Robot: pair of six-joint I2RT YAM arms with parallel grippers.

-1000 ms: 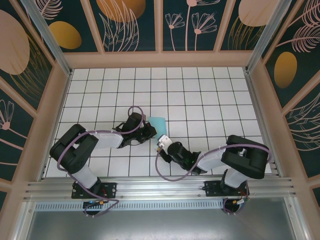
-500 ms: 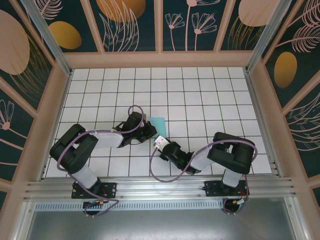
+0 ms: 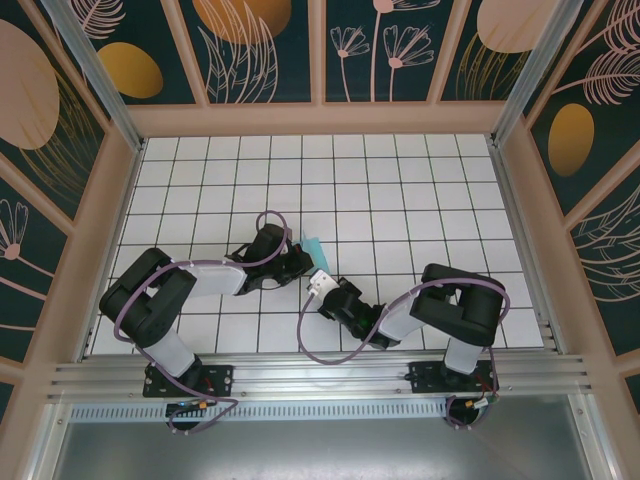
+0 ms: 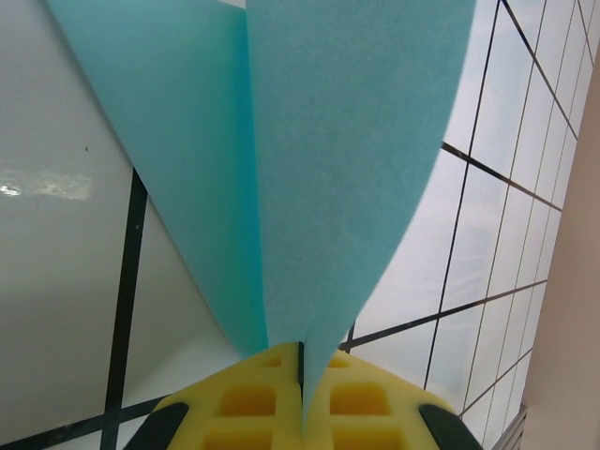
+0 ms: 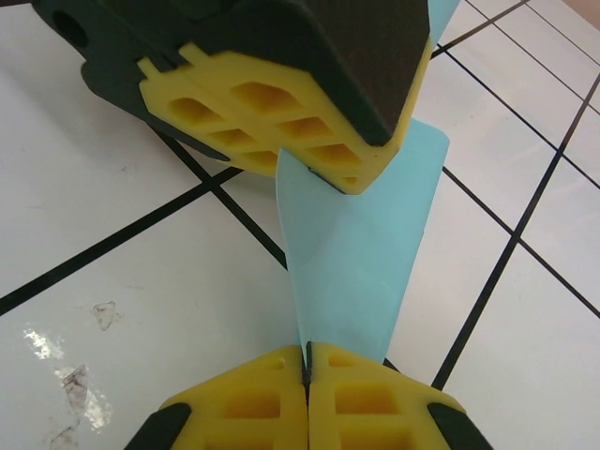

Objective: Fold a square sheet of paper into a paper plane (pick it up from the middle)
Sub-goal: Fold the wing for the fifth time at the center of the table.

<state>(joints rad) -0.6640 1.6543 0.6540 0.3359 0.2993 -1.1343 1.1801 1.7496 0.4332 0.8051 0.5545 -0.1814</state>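
The turquoise-blue sheet of paper (image 3: pixel 314 245) is folded into a narrow, tapering shape and stands on edge just above the tiles near the table's middle. My left gripper (image 3: pixel 303 259) is shut on one end of it. The left wrist view has the paper (image 4: pixel 328 141) fanning out from between the yellow pads (image 4: pixel 253 398), a crease running up it. My right gripper (image 3: pixel 322 279) is shut on the opposite end. In the right wrist view the paper (image 5: pixel 361 262) spans from my right gripper (image 5: pixel 307 350) up to the left gripper's pads (image 5: pixel 281 112).
The white tiled table (image 3: pixel 420 190) with black grid lines is walled by wooden-framed patterned panels (image 3: pixel 320 60). Both arms lie low over the near tiles, with purple cables looping beside them. A metal rail (image 3: pixel 320 375) runs along the near edge.
My right gripper has slid left and forward to the paper and shut on its near end. The paper now looks narrower from above. The left gripper kept its grip and place.
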